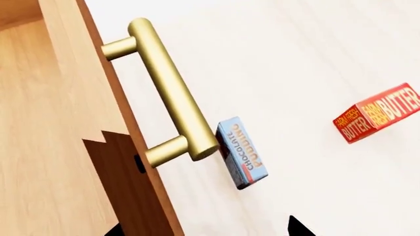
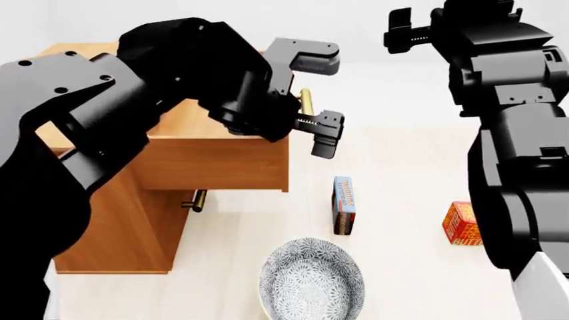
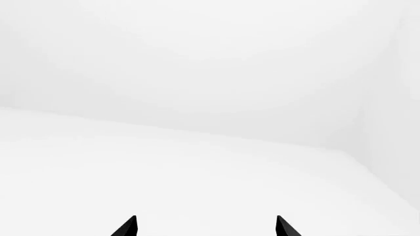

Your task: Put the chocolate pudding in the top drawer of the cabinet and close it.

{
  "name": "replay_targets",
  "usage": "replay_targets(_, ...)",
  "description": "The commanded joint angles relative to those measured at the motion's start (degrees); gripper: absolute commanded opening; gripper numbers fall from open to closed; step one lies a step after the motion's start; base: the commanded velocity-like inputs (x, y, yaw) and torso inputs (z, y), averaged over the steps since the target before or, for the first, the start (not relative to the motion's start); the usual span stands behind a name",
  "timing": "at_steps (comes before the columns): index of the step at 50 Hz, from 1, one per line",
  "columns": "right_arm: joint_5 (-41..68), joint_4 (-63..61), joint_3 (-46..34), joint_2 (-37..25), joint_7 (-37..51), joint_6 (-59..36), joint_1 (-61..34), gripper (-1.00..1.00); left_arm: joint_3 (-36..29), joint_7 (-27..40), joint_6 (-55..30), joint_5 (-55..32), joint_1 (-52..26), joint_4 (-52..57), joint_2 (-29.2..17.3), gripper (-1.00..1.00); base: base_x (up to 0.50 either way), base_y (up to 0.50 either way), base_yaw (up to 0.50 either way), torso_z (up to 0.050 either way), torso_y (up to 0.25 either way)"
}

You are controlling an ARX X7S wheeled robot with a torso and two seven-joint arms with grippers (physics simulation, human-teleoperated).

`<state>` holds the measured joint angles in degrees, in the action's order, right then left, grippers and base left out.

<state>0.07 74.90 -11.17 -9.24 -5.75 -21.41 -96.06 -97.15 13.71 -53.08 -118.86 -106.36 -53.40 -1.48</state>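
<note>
While the top drawer (image 2: 218,163) sits pulled out, my left gripper (image 2: 316,100) hangs spread and empty by its front edge and handle; right gripper (image 2: 411,32) spread too, way off.

**Bowl and butter on the pale counter**

A patterned grey bowl (image 2: 311,288) sat at the near edge of the counter (image 2: 400,280). A red-orange butter box (image 2: 462,224) lay well to its right, slightly farther back.
</note>
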Motion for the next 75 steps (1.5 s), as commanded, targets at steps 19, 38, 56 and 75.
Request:
replay_targets(19,0.26,0.01,-0.12,0.04,0.19,-0.12,0.01,1.00,3.73,-7.48,-0.76,-5.50,-8.64,-4.16,1.47,1.00,0.00,0.00,0.00,0.000,0.001)
replay_targets(38,0.75,-0.02,0.33,-0.02,-0.07,0.36,1.12,1.00,-0.87,-24.02,6.03,5.69,-15.05,-20.31,1.45,1.00,0.00,0.00,0.00,0.000,0.001)
replay_targets(56,0.67,-1.94,-0.53,-0.68,-4.37,-3.66,0.92,1.00,-3.16,-16.47,28.38,12.57,-13.35,-5.03,-11.09,1.00,0.00,0.00,0.00,0.000,0.000)
replay_targets(75,1.15,-32.86,-7.08,-5.68,-18.80,-33.44,9.74,1.00,-3.20,-5.49,42.56,18.86,-10.79,6.61,-21.04,1.00,0.00,0.00,0.00,0.000,0.000)
